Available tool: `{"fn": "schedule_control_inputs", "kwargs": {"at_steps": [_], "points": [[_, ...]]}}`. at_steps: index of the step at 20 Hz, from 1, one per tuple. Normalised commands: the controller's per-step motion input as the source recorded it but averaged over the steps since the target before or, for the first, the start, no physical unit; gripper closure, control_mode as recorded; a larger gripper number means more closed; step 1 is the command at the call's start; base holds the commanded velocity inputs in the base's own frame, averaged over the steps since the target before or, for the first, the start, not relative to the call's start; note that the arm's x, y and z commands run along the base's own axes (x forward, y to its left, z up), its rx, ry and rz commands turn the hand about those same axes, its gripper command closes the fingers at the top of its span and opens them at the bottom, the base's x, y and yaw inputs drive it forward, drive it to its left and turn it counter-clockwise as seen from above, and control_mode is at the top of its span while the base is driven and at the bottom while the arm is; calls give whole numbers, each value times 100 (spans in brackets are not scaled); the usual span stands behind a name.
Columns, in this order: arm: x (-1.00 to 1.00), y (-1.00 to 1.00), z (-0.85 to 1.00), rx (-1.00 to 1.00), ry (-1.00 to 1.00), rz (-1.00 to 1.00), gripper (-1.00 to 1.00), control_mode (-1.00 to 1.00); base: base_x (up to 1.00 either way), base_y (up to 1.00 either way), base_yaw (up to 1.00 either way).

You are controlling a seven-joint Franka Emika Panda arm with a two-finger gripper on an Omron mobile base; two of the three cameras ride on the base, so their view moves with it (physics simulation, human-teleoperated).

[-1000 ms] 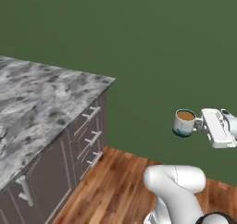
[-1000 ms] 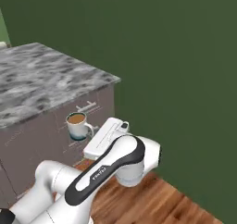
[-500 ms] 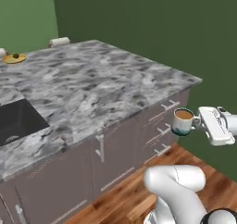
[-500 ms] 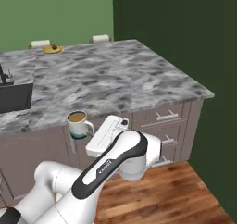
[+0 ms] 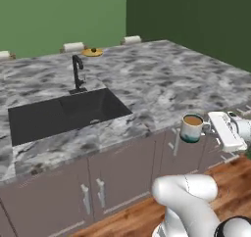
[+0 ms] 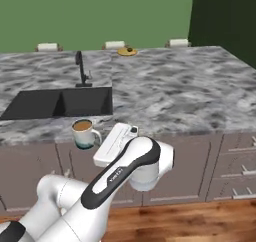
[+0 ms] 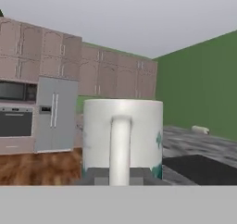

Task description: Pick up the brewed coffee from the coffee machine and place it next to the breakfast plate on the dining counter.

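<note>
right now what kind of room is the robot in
A simulated home kitchen, most likely. There is a marble island with a black sink and faucet, and the hand view shows wall cabinets, a fridge and a built-in oven.

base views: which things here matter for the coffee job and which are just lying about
Part of the job:
- mug of coffee, held in the shut jaws
- yellow breakfast plate, at the far edge
- dining counter

Just lying about:
- sink
- faucet
- stools
- cabinets
</note>
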Motion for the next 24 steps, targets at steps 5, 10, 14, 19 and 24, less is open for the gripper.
{"fn": "schedule_control_inputs", "kwargs": {"at_steps": [5, 10, 14, 19, 24], "points": [[0, 0, 0, 0, 0, 0, 100, 100, -14, 100, 48], [0, 0, 0, 0, 0, 0, 100, 100, -1, 100, 45], [0, 0, 0, 0, 0, 0, 100, 100, 0, 100, 48], [0, 0, 0, 0, 0, 0, 100, 100, 0, 100, 51], [0, 0, 0, 0, 0, 0, 100, 100, 5, 100, 54]]}}
